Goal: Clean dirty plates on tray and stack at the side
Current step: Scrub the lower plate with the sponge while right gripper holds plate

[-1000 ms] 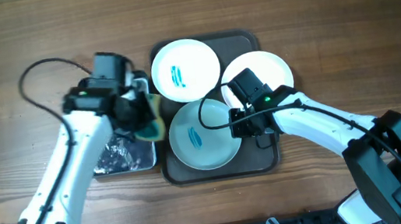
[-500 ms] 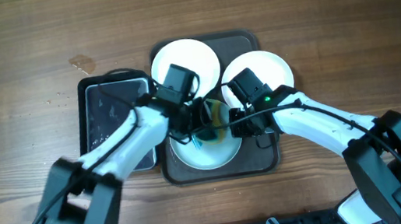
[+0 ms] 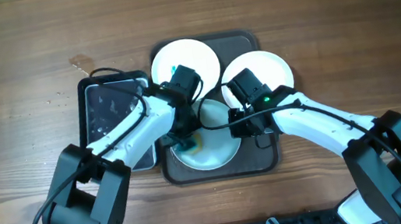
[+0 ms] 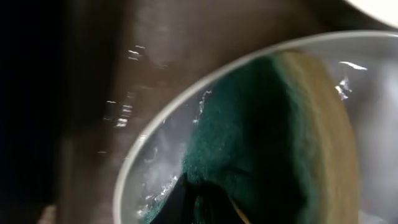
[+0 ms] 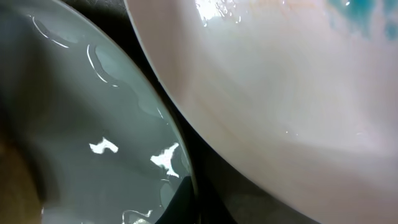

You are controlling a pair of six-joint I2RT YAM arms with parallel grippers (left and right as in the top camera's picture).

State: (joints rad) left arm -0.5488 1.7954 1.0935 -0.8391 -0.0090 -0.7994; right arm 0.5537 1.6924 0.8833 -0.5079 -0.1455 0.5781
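I have the left gripper (image 3: 186, 136) down over the left half of the near plate (image 3: 220, 150), which lies in the front part of the brown tray (image 3: 261, 160). From the left wrist camera I see a sponge (image 4: 267, 143), green on one face and yellow on the other, pressed flat on the wet plate just inside its rim, with dark fingers (image 4: 186, 200) closed against its lower edge, so I take that gripper as clamped on the sponge. The right gripper (image 3: 242, 119) sits at the right rim of the same plate. Its wrist camera shows the glossy rim and a dark patch at the bottom of the frame, and its jaws are closed, but I cannot tell whether they grip the rim. That view also shows a second, paler plate across the upper right, its edge close above the near plate's rim, with a teal smear (image 5: 357, 9) at the top edge. All three plates are on the tray. The far plate (image 3: 186, 53) is in the back left corner, partly hidden by the left wrist, and the right-hand plate (image 3: 267, 67) lies toward the back right, overhanging the tray's edge. A smaller black tray (image 3: 111, 117) sits just beside the brown one on its left, on the wooden table (image 3: 18, 43).
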